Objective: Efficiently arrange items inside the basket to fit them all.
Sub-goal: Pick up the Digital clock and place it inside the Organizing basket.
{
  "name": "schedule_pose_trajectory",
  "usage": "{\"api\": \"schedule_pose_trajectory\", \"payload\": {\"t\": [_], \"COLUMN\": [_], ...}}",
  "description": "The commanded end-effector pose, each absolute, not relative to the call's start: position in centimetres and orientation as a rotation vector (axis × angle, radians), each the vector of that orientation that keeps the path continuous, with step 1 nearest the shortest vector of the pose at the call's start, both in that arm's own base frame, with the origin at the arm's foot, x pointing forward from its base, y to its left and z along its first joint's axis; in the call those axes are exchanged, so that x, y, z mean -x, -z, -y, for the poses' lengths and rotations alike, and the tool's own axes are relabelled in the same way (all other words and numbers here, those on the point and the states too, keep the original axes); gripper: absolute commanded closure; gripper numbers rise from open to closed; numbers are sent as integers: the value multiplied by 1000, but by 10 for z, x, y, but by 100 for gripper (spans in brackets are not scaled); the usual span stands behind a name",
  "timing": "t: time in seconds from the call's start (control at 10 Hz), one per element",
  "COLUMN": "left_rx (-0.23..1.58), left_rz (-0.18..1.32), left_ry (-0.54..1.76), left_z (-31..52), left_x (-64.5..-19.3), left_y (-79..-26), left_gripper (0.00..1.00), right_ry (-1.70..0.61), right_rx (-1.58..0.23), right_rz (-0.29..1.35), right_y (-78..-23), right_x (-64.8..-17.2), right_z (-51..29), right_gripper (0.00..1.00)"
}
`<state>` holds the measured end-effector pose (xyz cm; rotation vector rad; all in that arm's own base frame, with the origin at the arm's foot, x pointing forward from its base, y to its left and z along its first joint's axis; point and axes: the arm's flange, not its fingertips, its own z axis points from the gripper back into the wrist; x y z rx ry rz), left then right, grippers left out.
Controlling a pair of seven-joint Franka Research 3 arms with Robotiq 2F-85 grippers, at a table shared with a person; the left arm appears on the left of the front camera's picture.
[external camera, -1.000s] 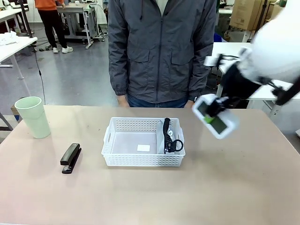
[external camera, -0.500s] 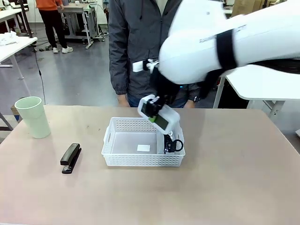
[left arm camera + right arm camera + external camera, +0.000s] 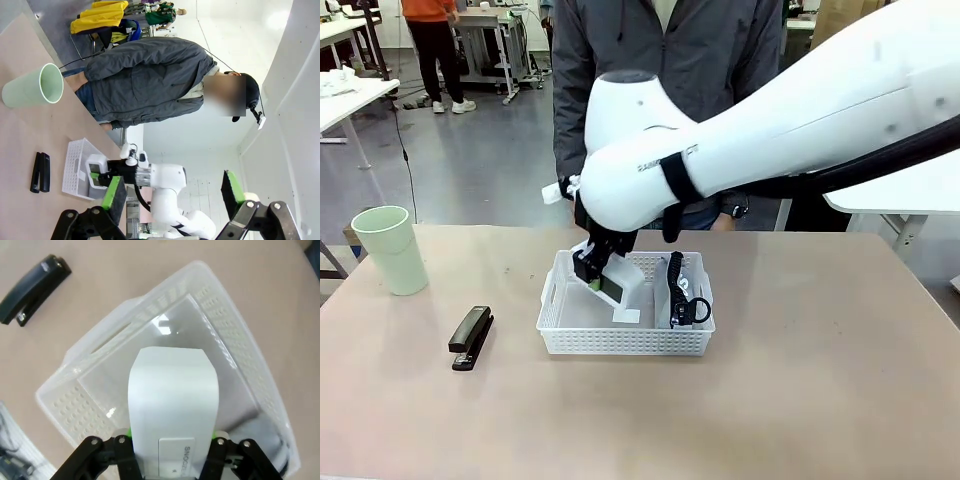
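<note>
We see the right arm (image 3: 770, 120) sweep in from 3 o'clock across the middle of the table (image 3: 800, 400), elbow high and wrist bent steeply down over the basket (image 3: 620, 345). The right gripper (image 3: 592, 272) has its jaws pressed onto the flat faces of the white box (image 3: 617, 290) at its upper end. The box hangs tilted, its lower end inside the basket's open part towards 9 o'clock. A person (image 3: 665, 100) stands at the table's 12 o'clock edge. The basket sits mid-table, and the grey pouch (image 3: 682, 290) with its black strap stands on edge against its 3 o'clock end. The pale green cup (image 3: 390, 250) is upright at 10 o'clock from the basket, well apart, and the black stapler (image 3: 471, 338) lies at 9 o'clock. In its wrist view the left gripper (image 3: 172, 195) is raised high above the table, jaws spread wide with nothing between them
</note>
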<state>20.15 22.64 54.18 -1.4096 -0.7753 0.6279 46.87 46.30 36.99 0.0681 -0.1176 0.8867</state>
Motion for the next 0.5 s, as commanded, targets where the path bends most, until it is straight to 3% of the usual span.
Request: {"api": "schedule_pose_trajectory", "payload": {"t": [0.0, 0.4], "left_rx": [1412, 1412], "left_rz": [784, 784], "left_ry": [-610, -610], "left_z": [-226, -226], "left_x": [-200, -200], "left_y": [-542, -542], "left_gripper": [0, 0], "right_ry": [-876, -902], "right_rx": [-11, -37], "right_rz": [93, -9], "right_y": [-359, -334], "right_x": [-485, -490], "right_z": [-479, -476], "right_gripper": [49, 49]}}
